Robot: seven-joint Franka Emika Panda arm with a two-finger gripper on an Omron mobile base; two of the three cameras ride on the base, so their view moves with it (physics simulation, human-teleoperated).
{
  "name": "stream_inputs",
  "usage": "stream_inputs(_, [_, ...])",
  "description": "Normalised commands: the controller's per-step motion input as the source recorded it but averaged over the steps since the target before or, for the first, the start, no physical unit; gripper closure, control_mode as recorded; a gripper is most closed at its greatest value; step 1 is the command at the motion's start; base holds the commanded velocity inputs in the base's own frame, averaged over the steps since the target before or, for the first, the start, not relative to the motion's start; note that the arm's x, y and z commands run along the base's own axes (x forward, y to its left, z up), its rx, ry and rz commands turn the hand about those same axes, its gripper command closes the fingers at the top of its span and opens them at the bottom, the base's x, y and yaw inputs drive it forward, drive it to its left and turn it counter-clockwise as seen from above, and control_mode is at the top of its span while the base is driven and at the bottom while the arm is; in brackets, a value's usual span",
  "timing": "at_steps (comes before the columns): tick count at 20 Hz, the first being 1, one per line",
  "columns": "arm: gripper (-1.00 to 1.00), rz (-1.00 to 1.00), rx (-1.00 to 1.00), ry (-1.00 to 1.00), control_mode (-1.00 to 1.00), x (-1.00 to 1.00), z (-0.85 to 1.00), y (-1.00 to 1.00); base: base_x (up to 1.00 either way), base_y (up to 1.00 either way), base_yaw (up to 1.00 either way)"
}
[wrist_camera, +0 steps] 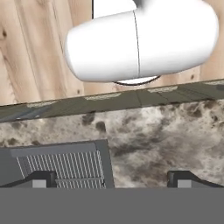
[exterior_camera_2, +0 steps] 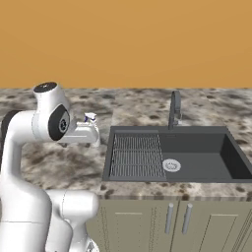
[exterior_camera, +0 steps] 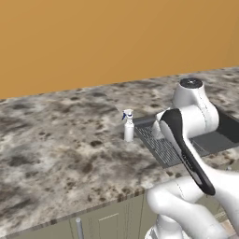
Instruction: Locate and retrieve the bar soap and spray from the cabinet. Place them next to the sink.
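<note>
The spray (exterior_camera: 128,126), a small white bottle with a blue-grey trigger head, stands upright on the marble counter just left of the sink (exterior_camera: 219,136). From the right base view only its nozzle (exterior_camera_2: 90,117) shows above my arm's white wrist. The dark sink (exterior_camera_2: 197,157) has a ribbed drainboard (exterior_camera_2: 137,155) and a curved faucet (exterior_camera_2: 173,109). In the hand view my gripper (wrist_camera: 113,178) is open, its fingertips (wrist_camera: 40,178) wide apart, nothing between them, above the counter at the drainboard's (wrist_camera: 61,164) corner. The bar soap is out of view.
The speckled marble counter (exterior_camera: 60,144) stretches wide to the left of the spray. An orange wall (exterior_camera: 93,42) backs it. Grey-green base cabinets (exterior_camera_2: 147,216) with short handles run below the counter's front edge. My own white arm (exterior_camera: 186,140) covers part of the sink.
</note>
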Motion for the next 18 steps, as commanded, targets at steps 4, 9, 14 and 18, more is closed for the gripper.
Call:
stream_inputs(4, [-1.0,-0.03,0.03,-0.13,-1.0,-0.66,0.0,-0.07,0.0,0.0,0.0])
stream_inputs(9, [-1.0,0.0,0.0,-0.01,-1.0,-0.09,0.0,0.0,0.0,0.0,0.0])
stream_inputs(14, [-1.0,0.0,0.0,0.0,-1.0,0.0,0.0,0.0,0.0,0.0,0.0])
stream_inputs(18, [-1.0,0.0,0.0,0.0,1.0,0.0,0.0,0.0,0.0,0.0,0.0])
